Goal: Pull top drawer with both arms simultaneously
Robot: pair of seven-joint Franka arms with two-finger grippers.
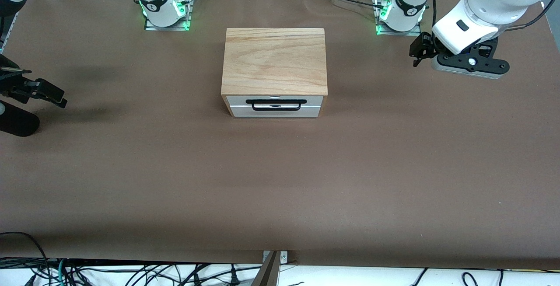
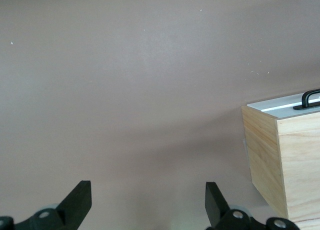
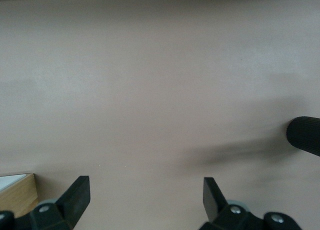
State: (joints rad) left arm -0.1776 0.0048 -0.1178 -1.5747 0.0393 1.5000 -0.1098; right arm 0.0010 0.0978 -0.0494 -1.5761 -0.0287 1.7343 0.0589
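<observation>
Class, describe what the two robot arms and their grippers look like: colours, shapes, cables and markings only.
Both arms are white with rounded segments, black joint bands and black cables. Their bases sit on metal plates lit green. The left arm carries a black and grey wrist mount. The left gripper and right gripper each have two black wedge-shaped fingers.

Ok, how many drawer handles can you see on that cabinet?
1: a black bar handle on the closed top drawer, facing the front camera. Anything lower on the cabinet front may be hidden.
</observation>
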